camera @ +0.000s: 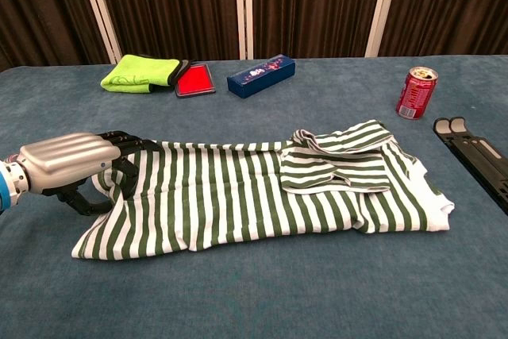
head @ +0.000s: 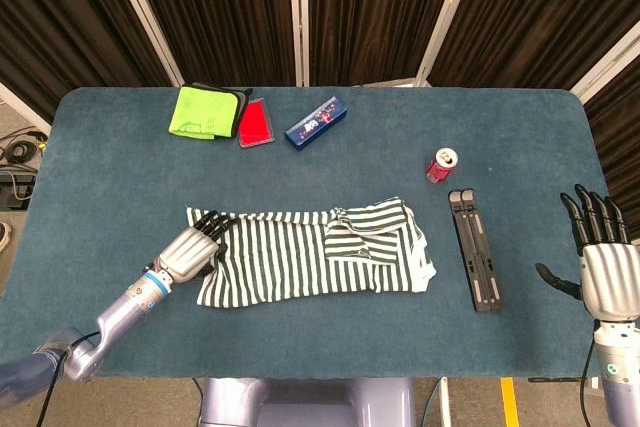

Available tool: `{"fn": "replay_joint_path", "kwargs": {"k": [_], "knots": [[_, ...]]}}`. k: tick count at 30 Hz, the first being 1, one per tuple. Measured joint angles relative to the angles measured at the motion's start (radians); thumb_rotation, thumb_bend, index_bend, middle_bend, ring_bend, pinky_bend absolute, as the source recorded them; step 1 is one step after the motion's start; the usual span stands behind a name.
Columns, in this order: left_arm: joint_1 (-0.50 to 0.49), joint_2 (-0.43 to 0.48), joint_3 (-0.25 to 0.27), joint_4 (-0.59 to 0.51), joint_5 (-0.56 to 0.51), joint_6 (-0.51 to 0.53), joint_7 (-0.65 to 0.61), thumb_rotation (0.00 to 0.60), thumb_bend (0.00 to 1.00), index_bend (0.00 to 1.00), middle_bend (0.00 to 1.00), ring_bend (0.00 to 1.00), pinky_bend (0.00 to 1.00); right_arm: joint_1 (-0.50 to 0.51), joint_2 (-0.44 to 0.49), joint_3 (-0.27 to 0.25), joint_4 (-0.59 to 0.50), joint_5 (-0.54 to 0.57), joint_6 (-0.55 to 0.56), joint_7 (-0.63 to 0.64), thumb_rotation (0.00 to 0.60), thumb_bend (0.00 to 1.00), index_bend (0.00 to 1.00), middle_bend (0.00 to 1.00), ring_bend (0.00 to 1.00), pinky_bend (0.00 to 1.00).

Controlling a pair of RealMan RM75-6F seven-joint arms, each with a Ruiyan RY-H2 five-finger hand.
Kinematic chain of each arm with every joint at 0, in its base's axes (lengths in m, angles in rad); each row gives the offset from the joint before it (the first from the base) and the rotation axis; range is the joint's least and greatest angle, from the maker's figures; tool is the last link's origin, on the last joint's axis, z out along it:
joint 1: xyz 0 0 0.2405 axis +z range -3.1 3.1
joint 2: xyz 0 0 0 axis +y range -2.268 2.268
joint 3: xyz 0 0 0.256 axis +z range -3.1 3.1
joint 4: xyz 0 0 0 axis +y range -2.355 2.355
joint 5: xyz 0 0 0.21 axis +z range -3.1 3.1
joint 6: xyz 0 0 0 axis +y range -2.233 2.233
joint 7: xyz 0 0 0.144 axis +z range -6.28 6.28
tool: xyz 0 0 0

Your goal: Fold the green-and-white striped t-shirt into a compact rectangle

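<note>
1. The t-shirt [camera: 254, 192] lies flat on the blue table [head: 520, 117], near the middle and toward the near edge; its long axis runs left to right; a sleeve is folded back over the body at the right end.
2. The left hand [camera: 75, 166] grips the shirt's left edge, fingers over the cloth and thumb at the hem.
3. The right hand [head: 605, 262] hovers at the table's right edge, fingers spread, holding nothing.
4. A red can [camera: 416, 93] stands just behind the shirt's right end; its label is too small to read.
5. A black stand [head: 475, 247] lies just right of the shirt.
6. At the far side sit a green cloth [head: 205, 112], a red card [head: 257, 123] and a blue box [head: 316, 122]; the box's print is illegible.
</note>
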Motion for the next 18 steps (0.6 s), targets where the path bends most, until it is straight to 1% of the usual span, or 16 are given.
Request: {"fn": "replay_joint_path", "kwargs": {"k": [3, 5, 8, 14, 18], "knots": [[-0.004, -0.001, -0.004, -0.002, -0.002, 0.003, 0.004, 0.600, 0.45, 0.68, 0.00, 0.00, 0.00, -0.001, -0.001, 0.001, 0.000, -0.003, 0.001, -0.001, 0.600, 0.00, 0.08, 0.00, 0.00, 0.00], [-0.006, 0.000, -0.006, -0.005, -0.003, 0.004, 0.008, 0.600, 0.49, 0.68, 0.00, 0.00, 0.00, -0.001, -0.001, 0.001, -0.001, -0.004, 0.001, -0.002, 0.600, 0.00, 0.08, 0.00, 0.00, 0.00], [-0.009, 0.002, -0.008, -0.010, -0.004, 0.004, 0.011, 0.600, 0.53, 0.69, 0.00, 0.00, 0.00, -0.002, -0.001, 0.001, -0.002, -0.005, 0.001, -0.003, 0.600, 0.00, 0.09, 0.00, 0.00, 0.00], [-0.012, 0.008, -0.009, -0.020, -0.008, 0.007, 0.019, 0.600, 0.54, 0.76, 0.00, 0.00, 0.00, -0.003, -0.001, 0.002, -0.001, -0.008, -0.001, -0.002, 0.600, 0.00, 0.09, 0.00, 0.00, 0.00], [-0.011, 0.018, -0.009, -0.028, -0.010, 0.010, 0.021, 0.600, 0.54, 0.79, 0.00, 0.00, 0.00, -0.004, -0.002, 0.002, -0.001, -0.010, -0.002, -0.002, 0.600, 0.00, 0.09, 0.00, 0.00, 0.00]]}}
